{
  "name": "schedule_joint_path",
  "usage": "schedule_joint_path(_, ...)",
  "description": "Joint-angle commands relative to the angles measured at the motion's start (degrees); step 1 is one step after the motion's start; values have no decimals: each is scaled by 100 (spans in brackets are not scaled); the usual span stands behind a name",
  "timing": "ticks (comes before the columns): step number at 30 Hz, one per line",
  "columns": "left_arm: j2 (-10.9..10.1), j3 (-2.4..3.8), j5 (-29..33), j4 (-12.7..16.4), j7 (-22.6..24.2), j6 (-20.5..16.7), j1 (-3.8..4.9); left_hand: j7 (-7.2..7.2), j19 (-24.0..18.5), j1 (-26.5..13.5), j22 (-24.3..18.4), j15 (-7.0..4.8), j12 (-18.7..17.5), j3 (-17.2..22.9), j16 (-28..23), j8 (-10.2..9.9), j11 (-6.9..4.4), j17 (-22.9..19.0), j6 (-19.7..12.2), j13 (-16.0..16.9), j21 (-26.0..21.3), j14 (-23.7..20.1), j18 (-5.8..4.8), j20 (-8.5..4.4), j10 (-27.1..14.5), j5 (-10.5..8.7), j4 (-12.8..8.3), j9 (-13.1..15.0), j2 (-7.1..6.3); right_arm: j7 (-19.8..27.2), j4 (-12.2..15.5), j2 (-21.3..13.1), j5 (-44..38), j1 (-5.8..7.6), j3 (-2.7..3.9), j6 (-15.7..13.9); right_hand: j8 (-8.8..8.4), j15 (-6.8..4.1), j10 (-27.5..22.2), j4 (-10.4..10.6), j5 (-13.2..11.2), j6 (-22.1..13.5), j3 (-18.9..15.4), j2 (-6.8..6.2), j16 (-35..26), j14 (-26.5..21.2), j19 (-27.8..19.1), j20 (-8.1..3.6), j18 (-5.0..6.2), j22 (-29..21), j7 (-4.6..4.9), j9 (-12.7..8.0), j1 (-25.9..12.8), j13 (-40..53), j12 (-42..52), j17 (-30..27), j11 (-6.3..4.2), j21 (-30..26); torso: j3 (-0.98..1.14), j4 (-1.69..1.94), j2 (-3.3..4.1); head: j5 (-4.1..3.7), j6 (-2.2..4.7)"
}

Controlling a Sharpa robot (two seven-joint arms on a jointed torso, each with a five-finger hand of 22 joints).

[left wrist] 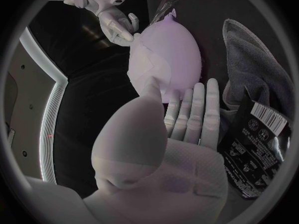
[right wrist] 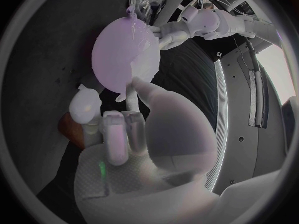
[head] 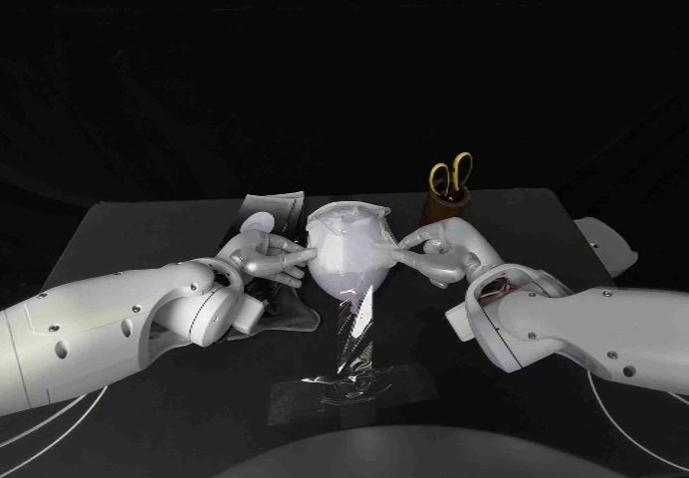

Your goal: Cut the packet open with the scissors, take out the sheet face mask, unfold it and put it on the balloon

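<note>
On the black table, the left hand, fingers spread and holding nothing, and the right hand are at opposite sides of the central balloon. The right hand is pinching the sheet mask draped over it. The packet is lying toward the left edge, and the scissors are standing near the far edge.

The black packet bears a barcode; its print seems unreadable.

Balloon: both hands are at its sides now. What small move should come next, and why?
Probably smooth the sheet mask down the balloon. The left hand and right hand touch its opposite sides, and the mask seems to lie loosely over its upper part.
</note>
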Motion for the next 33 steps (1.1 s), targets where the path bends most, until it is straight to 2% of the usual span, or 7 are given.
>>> schedule_joint_path(1,25,-8,-72,11,-134,2,-9,267,55,67,-6,5,-20,-32,-25,-31,-8,0,33,-5,-30,26,88,2,35,8,-3,-8,-10,13,14,-28,-39,-1,2,41,20,-47,586,-46,18,102,8,4,31,589,35,11,2,9,-76,12,41,1510,20,1505,-44,27,-1,2,1,-24,9)
schedule_joint_path(21,66,-7,-77,-24,-188,-42,-9,266,64,72,-6,3,-22,-39,-29,-34,-11,1,43,-5,-32,35,88,-1,46,7,2,-9,-7,-34,-20,-240,-64,3,1,117,29,-48,586,-62,18,113,28,10,31,589,50,9,-4,25,-76,18,43,1510,20,1505,-45,51,-2,3,0,-5,10)
schedule_joint_path(33,101,-7,-80,-57,-237,-70,-8,265,68,76,-6,2,-25,-43,-32,-37,-12,0,49,-5,-34,39,87,-2,51,8,3,-11,-4,-119,-79,-366,-87,20,1,319,31,-48,586,-65,18,115,32,10,31,589,51,8,-4,26,-76,19,43,1510,20,1505,-45,51,0,1,1,-22,18)
